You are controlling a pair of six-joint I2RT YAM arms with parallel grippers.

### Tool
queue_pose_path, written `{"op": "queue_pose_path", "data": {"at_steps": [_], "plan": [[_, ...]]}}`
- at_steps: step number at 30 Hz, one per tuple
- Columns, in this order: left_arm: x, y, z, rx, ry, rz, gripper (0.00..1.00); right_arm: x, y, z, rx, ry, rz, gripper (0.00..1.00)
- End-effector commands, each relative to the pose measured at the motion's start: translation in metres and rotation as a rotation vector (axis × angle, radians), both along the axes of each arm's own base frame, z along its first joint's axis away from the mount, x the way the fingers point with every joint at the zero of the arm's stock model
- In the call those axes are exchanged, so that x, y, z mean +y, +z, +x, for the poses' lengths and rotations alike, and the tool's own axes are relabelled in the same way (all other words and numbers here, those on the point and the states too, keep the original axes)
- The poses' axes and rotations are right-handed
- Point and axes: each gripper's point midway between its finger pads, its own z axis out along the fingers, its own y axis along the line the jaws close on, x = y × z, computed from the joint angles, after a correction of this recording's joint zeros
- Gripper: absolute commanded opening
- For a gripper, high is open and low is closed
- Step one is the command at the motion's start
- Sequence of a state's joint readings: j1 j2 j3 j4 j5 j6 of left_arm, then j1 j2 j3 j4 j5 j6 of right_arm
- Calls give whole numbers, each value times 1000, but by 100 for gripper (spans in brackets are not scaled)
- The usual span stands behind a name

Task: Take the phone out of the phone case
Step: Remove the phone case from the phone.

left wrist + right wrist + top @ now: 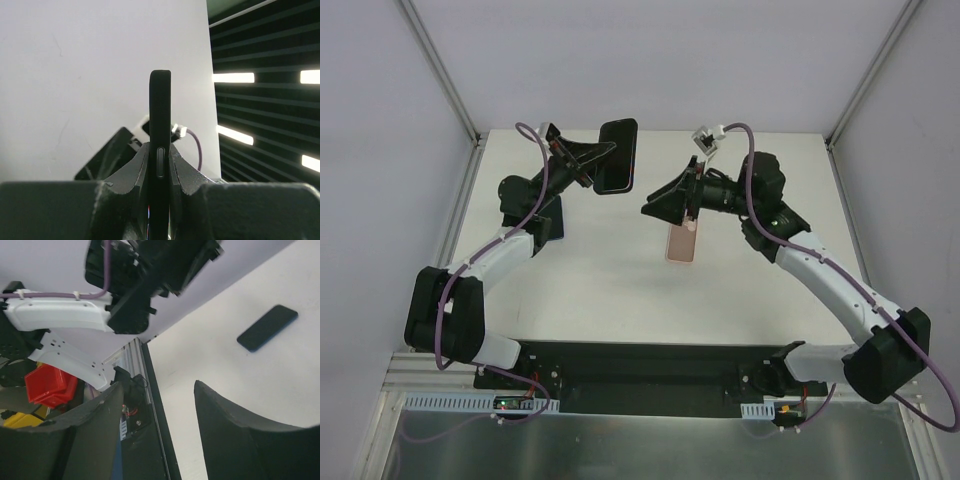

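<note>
The left gripper [160,152] is clamped on the slim black glossy smartphone [160,100], its two dark fingers [136,167] pressing the phone's flat faces near the middle of one long side. The phone stands edge-on in the left wrist view. From above it is held clear of the white table [620,280], out of its shell. The right gripper [157,390] has its fingers [235,430] spread apart with nothing between them. Just beneath it the thin salmon-pink rectangular phone case [682,242] appears to lie flat on the table. Whether a fingertip touches its far end is hard to tell from overhead. Phone and case are well apart. A dark flat rectangle [267,328] lies on the table near the left arm.
</note>
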State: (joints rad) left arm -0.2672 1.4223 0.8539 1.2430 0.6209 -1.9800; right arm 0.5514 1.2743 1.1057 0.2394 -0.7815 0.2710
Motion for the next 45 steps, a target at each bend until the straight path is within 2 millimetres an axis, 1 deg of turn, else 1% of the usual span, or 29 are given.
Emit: {"op": "queue_pose_path", "data": {"at_steps": [1, 2, 3, 7, 13, 17, 20, 21, 24, 30, 38, 45], "plan": [[22, 71, -60, -220, -131, -214, 0, 9, 57, -8, -122, 28, 78, 61], [22, 72, -61, -219, -130, -215, 0, 14, 56, -6, -115, 40, 77, 61], [22, 72, -61, -220, -132, -215, 0, 18, 62, -10, -128, 63, 86, 61], [23, 72, -62, -220, -131, -216, 0, 27, 74, -14, -160, 93, 103, 61], [23, 75, -65, -228, -133, -217, 0, 39, 74, -6, -139, 118, 93, 61], [23, 74, -65, -227, -134, -218, 0, 42, 75, -4, -128, 125, 103, 60], [24, 74, -65, -228, -131, -220, 0, 43, 74, -4, -128, 128, 103, 56], [24, 74, -65, -225, -130, -220, 0, 43, 74, -3, -130, 128, 103, 53], [24, 74, -66, -226, -132, -220, 0, 43, 74, -3, -131, 127, 105, 50], [24, 72, -66, -225, -131, -219, 0, 43, 82, -8, -136, 154, 124, 51], [24, 71, -66, -221, -130, -217, 0, 44, 85, -11, -136, 176, 131, 52], [24, 71, -66, -223, -128, -216, 0, 46, 82, -9, -129, 179, 128, 47]]}}
